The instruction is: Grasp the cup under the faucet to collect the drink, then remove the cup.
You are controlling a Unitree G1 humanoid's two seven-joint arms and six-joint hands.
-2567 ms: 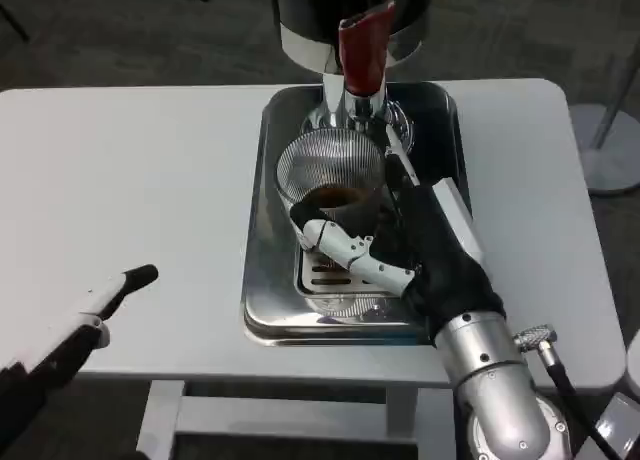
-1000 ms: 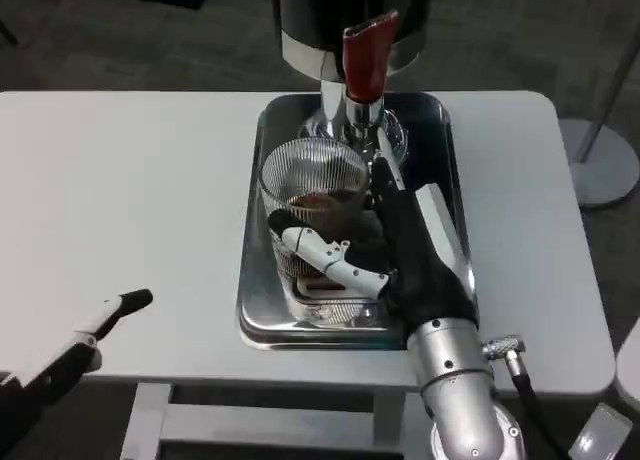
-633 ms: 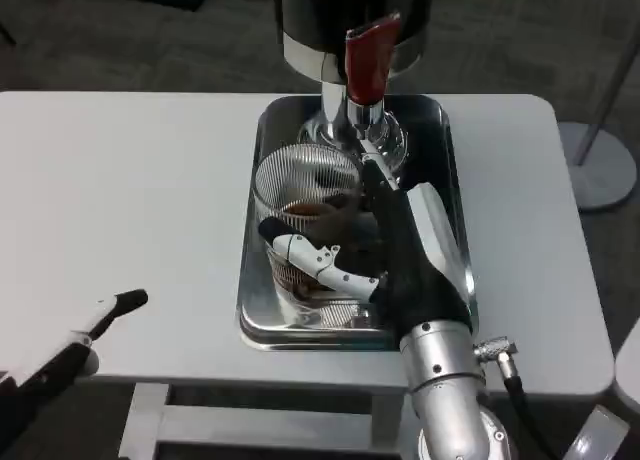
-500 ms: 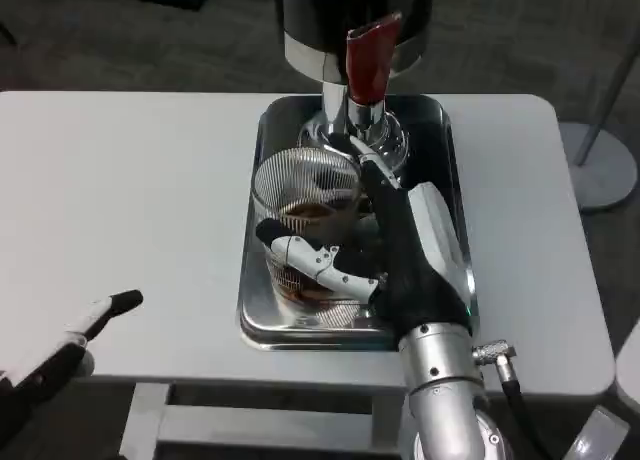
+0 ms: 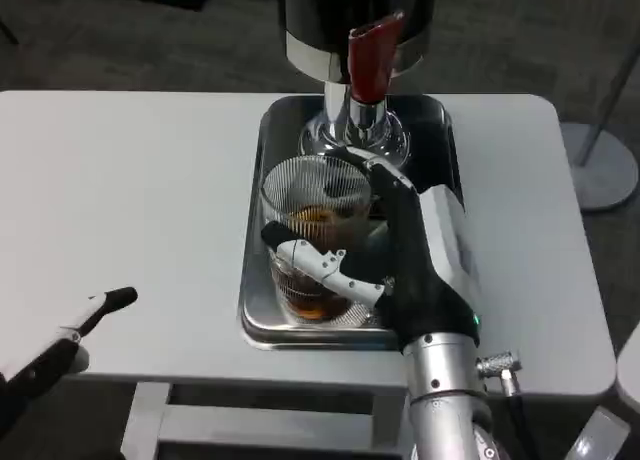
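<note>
A clear ribbed cup [image 5: 315,215] holding brown drink stands over the silver drip tray [image 5: 440,140], a little in front of the faucet with the red handle [image 5: 368,60]. My right hand [image 5: 405,255] grips the cup from the right, a white finger wrapped across its front and black fingers behind it. My left hand [image 5: 60,340] hovers at the table's near left corner with its fingers extended and nothing in them.
The dark dispenser body [image 5: 355,15] rises at the back of the tray. The white table [image 5: 130,180] stretches to the left and right of the tray. A metal stand base [image 5: 600,170] sits on the floor at the right.
My right hand has drawn the cup toward me, away from under the faucet, and the drink sloshes inside. The left hand has slid slightly down and left.
</note>
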